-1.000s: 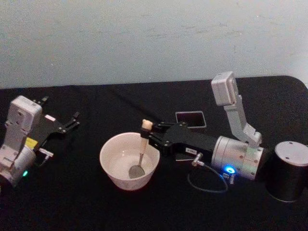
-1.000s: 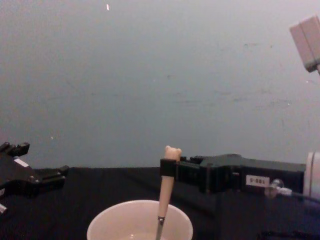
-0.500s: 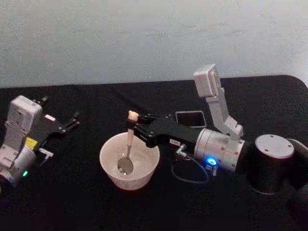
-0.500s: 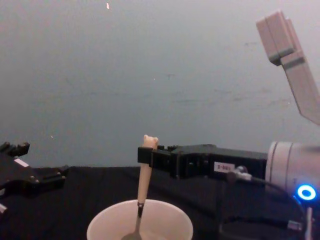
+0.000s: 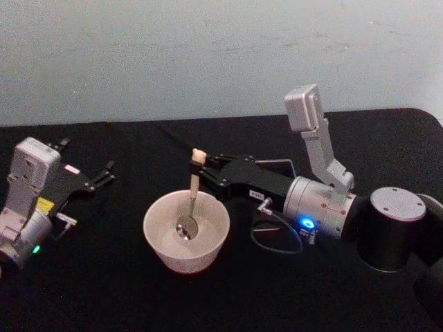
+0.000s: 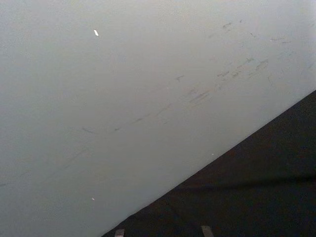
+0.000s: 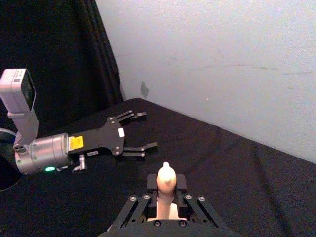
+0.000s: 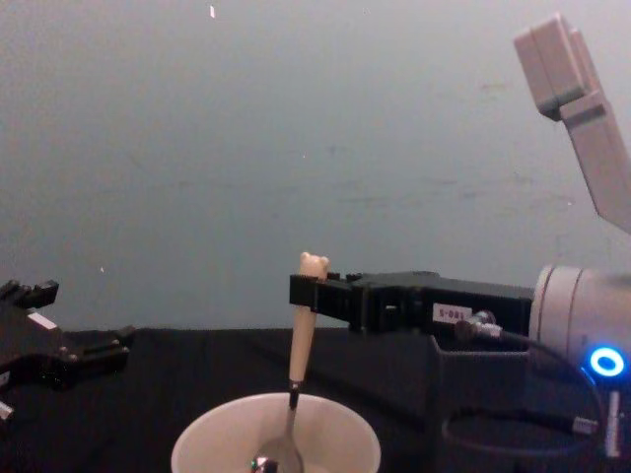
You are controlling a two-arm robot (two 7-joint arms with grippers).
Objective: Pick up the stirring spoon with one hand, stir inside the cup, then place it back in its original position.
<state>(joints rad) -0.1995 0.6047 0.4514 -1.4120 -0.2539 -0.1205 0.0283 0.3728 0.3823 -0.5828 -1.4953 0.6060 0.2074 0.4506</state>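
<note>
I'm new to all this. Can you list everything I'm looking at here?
Spoon: one, cream handle and metal bowl, standing in the cup, bowl down.
Cup: one, cream-white, middle of the table.
Holder: one, dark grey, behind the right gripper, partly hidden.
Table: one, black, under everything.
Wall: one, pale grey, behind the table.
Left gripper: one, black, open, at the table's left, apart from the cup.
Right gripper: one, black, shut on the spoon's handle above the cup.
</note>
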